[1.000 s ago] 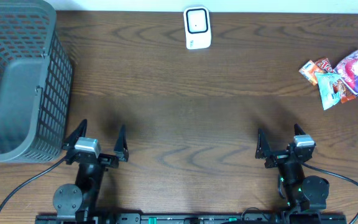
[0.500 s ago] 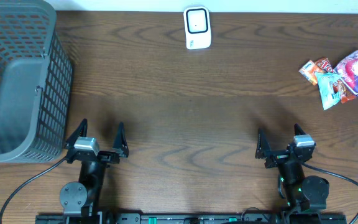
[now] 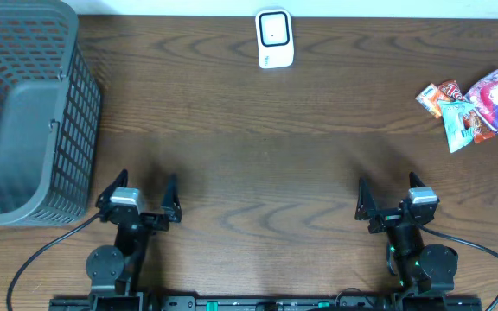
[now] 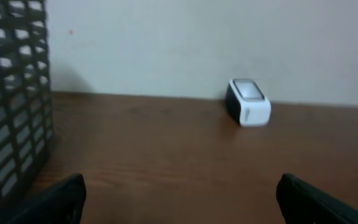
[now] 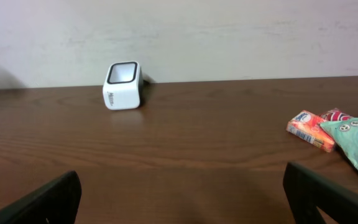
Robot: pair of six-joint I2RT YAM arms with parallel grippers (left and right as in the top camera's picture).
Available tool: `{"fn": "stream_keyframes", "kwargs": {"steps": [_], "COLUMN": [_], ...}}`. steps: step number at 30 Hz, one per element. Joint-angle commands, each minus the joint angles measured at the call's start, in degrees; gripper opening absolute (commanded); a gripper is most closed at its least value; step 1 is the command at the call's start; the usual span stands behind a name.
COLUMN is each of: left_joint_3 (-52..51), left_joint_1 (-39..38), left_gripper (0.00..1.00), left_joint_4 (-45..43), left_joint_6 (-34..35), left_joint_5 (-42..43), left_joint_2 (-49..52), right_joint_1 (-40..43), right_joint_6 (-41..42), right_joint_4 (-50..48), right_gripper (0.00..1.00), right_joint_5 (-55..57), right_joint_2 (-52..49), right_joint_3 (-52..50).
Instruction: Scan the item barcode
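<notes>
Near edge, left: left gripper [image 3: 146, 186], fingers [image 4: 61, 198] spread wide apart, gripping nothing, poised over bare wood. Near edge, right: right gripper [image 3: 388, 188], fingers [image 5: 45, 198] likewise wide apart, gripping nothing. Underneath: table [image 3: 258, 155], dark wood-grain top. Left side, just beyond the left gripper and running to the far edge: grey slatted basket [image 3: 83, 130], upright. Right side, well beyond the right gripper and off to its right: cluster of snack packets [image 3: 474, 105], lying flat and overlapping, in orange, teal and red-pink; well apart from both pairs of fingers, touched by neither. Far edge, about midway across: white scanner [image 3: 275, 38], dark-rimmed window tilted upward, standing near the pale wall [image 5: 229, 31], well apart from the packets and from both grippers.
</notes>
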State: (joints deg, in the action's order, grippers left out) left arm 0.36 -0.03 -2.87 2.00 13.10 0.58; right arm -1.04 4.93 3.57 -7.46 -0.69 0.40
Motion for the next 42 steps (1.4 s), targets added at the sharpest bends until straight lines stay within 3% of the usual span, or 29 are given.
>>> {"fn": "stream_keyframes", "kwargs": {"steps": [1, 42], "left_joint_3": [-0.1, -0.1], "left_joint_1": [0.3, 0.3], "left_gripper": [0.98, 0.98], "left_joint_4": [3.4, 5.8], "left_joint_6": [-4.1, -4.1], "left_joint_5": [1.9, 0.6], "left_joint_2": [-0.5, -0.3], "right_joint_1": [-0.5, -0.5], "right_joint_6": [-0.7, -0.7], "right_joint_4": [0.2, 0.2], "right_gripper": [0.99, 0.99], "right_joint_5": [0.3, 0.3], "right_joint_2": [0.4, 0.4], "right_joint_3": [-0.1, -0.1]}}
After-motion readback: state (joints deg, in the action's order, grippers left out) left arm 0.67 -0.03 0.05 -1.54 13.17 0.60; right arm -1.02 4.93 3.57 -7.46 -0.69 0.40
